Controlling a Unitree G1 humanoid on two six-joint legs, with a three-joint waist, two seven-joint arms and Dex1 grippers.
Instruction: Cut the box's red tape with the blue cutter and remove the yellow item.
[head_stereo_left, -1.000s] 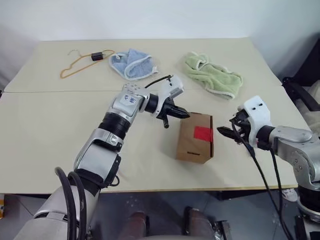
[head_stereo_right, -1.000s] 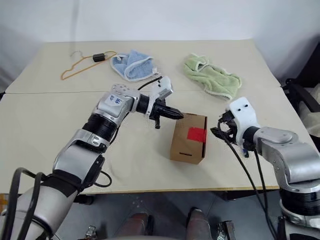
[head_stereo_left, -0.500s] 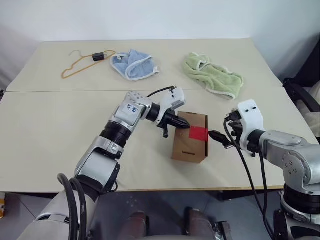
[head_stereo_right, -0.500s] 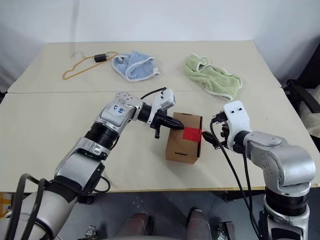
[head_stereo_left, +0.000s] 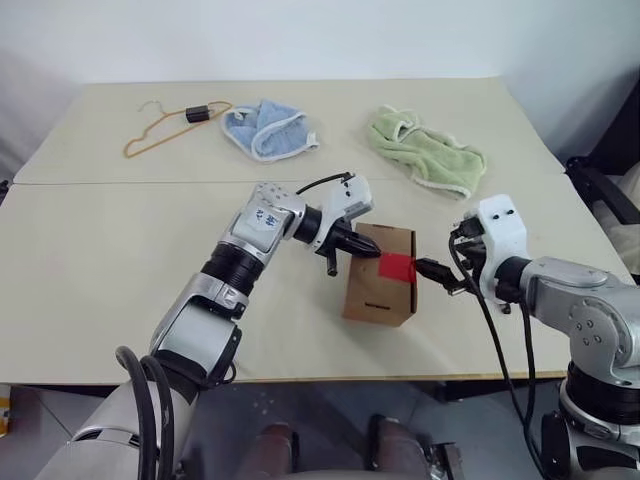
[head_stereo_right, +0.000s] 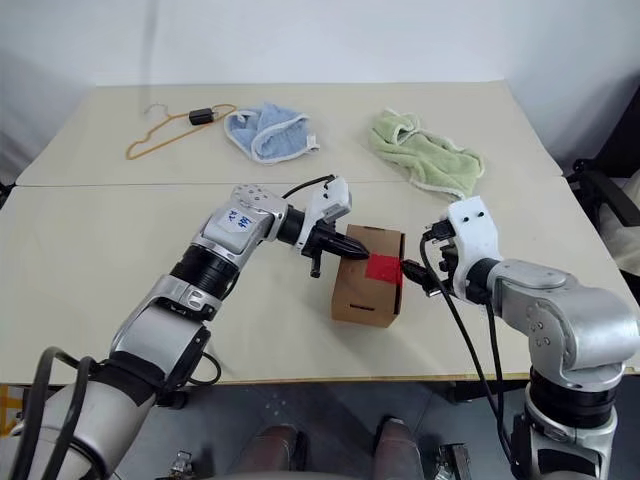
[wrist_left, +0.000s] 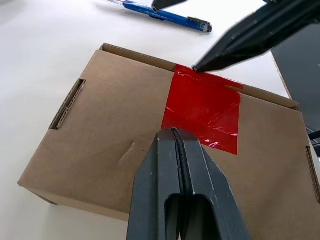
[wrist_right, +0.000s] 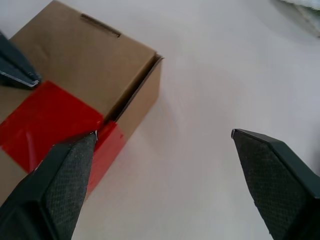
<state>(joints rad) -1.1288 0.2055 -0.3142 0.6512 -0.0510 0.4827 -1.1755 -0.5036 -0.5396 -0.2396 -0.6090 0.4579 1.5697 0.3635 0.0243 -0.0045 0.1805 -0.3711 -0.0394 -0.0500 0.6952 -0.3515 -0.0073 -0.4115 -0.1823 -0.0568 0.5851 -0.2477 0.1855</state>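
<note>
The brown box (head_stereo_left: 375, 285) lies near the table's front edge, with the red tape (head_stereo_left: 397, 266) across its top seam. My left gripper (wrist_left: 172, 132) is shut and empty, its tip resting on the box top just beside the tape. From the other side my right gripper (wrist_right: 164, 133) is open; one fingertip (wrist_right: 75, 155) touches the taped edge while the other hangs over bare table. The blue cutter (wrist_left: 165, 13) lies on the table to the right of the box, held by neither gripper. The yellow item is hidden.
On the cream table (head_stereo_left: 100, 260), an orange wire hanger (head_stereo_left: 160, 125), a blue cloth (head_stereo_left: 268, 130) and a green towel (head_stereo_left: 425, 150) lie along the far side. The table's front edge (head_stereo_left: 300, 378) runs close below the box.
My left gripper's tip has come down from the box's corner onto its top beside the tape. My right gripper has swung in to the taped edge and opened wider. The box shifted slightly left.
</note>
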